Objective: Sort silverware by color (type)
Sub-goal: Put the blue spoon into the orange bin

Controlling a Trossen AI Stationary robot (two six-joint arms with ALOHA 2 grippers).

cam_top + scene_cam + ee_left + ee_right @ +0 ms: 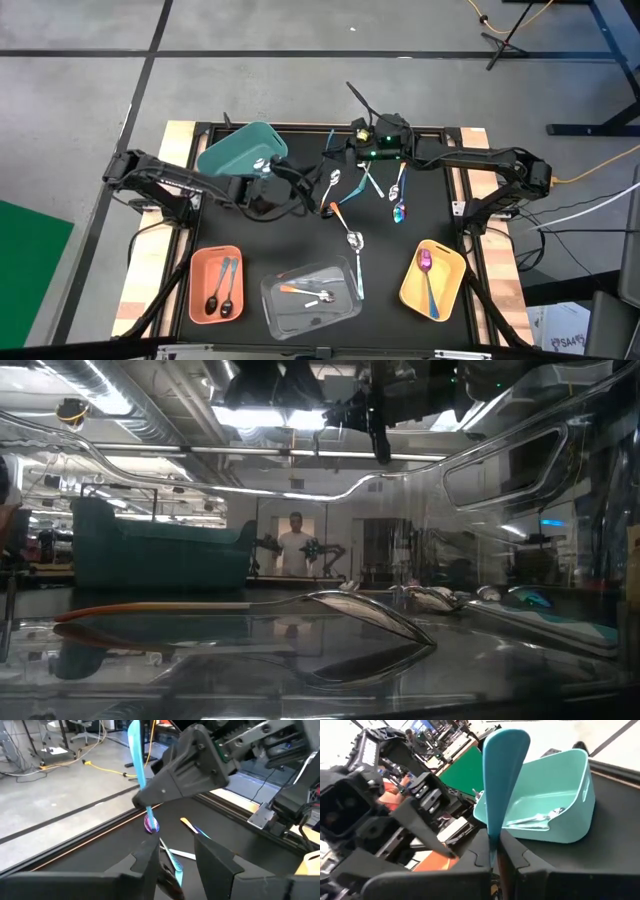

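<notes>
High view: black table (250, 230) with four bins. Teal bin (240, 150) far left, tilted, silver spoons inside. Salmon bin (215, 284) near left holds two black-bowl spoons (222, 290). Clear bin (310, 296) near centre holds an orange-handled spoon (300, 290) and silver ones. Yellow bin (432, 278) near right holds one purple-bowl spoon (427, 275). Loose spoons lie mid-table: an all-silver spoon (354, 250) just far of the clear bin, an orange-handled one (338, 210), an iridescent-bowl spoon (399, 205) toward the right. Left gripper (300, 185) reaches in from the left, beside the teal bin. Right gripper (345, 150) reaches across from the right to the far centre.

Low view: seen through the clear bin's wall; a silver spoon with orange handle (250, 610) lies across the near foreground. Teal bin (160, 555) far left. A person (296, 548) stands in the room behind. A dark gripper hangs at top centre; cannot tell which arm.

Left wrist view: left gripper (175, 857) fingers apart, nothing between them, high over the table. Ahead, the right arm's gripper holds a teal-handled purple-bowl spoon (141, 775) upright, bowl down well above the table. A teal-handled spoon (172, 860) and an orange-tipped one (192, 827) lie on the table.

Right wrist view: right gripper (492, 852) clamped on the teal handle (502, 775), which sticks up. Teal bin (555, 805) beyond with silver spoons (537, 820). Left arm to one side.
</notes>
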